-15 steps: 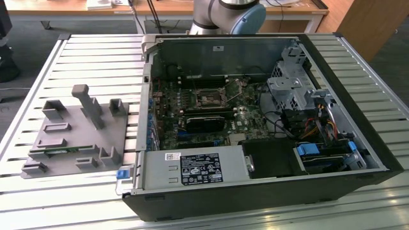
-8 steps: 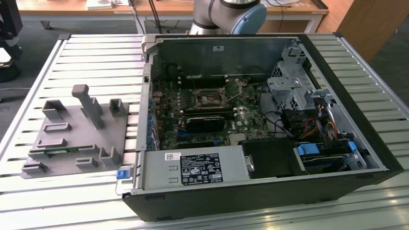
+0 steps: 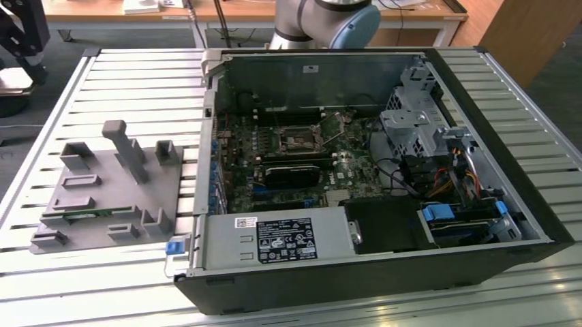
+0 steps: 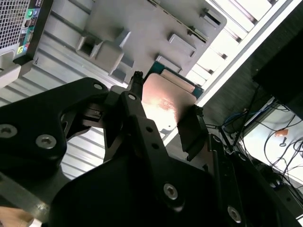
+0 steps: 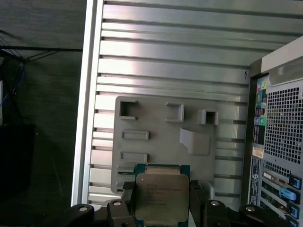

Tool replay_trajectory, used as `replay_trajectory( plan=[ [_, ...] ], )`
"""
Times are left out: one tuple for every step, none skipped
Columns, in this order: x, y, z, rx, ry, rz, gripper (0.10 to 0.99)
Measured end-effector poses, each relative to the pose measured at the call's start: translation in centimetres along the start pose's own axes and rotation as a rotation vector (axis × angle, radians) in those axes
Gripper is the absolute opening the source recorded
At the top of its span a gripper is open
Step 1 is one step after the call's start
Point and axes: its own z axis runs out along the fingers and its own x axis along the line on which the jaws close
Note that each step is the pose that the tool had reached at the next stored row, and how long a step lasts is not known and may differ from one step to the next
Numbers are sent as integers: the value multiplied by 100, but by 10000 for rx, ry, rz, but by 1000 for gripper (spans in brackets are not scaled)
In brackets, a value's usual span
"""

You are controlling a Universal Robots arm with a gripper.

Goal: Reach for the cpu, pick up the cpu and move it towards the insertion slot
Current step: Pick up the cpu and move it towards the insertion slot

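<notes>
**Inspector:** What does the exterior view record that the wrist views lack?

**Assistant:** The inside of the open computer case [image 3: 382, 289], which lies on the slatted surface [image 3: 136, 75]. The socket [image 3: 298, 139] sits on the board, a silver frame around a dark centre. A grey holder [image 3: 100, 197] lies beside the case on the exterior view's left. The arm [image 3: 332, 20] rises beyond the case.

**Inspector:** And the wrist views?

**Assistant:** Both show the end effector [image 5: 161, 204] with the cpu [image 5: 158, 189]. In the first wrist view its metal top faces the camera, with the holder and surface far beneath. The second wrist view shows the cpu at a slant between black fingers [image 4: 191, 130].

**Inspector:** State of the end effector?

**Assistant:** Clamped on the cpu, one finger against each of two opposite edges. The gap is as wide as the chip.

**Inspector:** Location of the cpu?

**Assistant:** In the air over the holder's edge, outside the case, well apart from the socket.
</notes>
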Motion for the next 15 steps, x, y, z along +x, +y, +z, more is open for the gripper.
replay_trajectory(
  plan=[
    [-25, -1, 0, 0, 0, 0, 545],
    [-56, -3, -1, 1, 1, 0, 545],
    [-89, -5, -2, 1, 2, -1, 545],
    [-118, -7, -3, 1, 2, 0, 545],
    [-136, -8, -6, 1, 4, 0, 545],
    [-152, -9, -11, 0, 4, -1, 545],
    [-168, -10, -19, 0, 8, 0, 545],
    [-185, -11, -23, 1, 11, 0, 545],
    [-202, -12, -23, 0, 11, 0, 545],
    [-226, -13, -23, 0, 12, 0, 545],
    [-250, -14, -24, 0, 12, 0, 545],
    [-273, -16, -24, 0, 13, 0, 545],
    [-299, -17, -25, 0, 13, 1, 545],
    [-324, -19, -25, 0, 13, 0, 545],
    [-343, -20, -25, 0, 13, 0, 545]
  ],
)
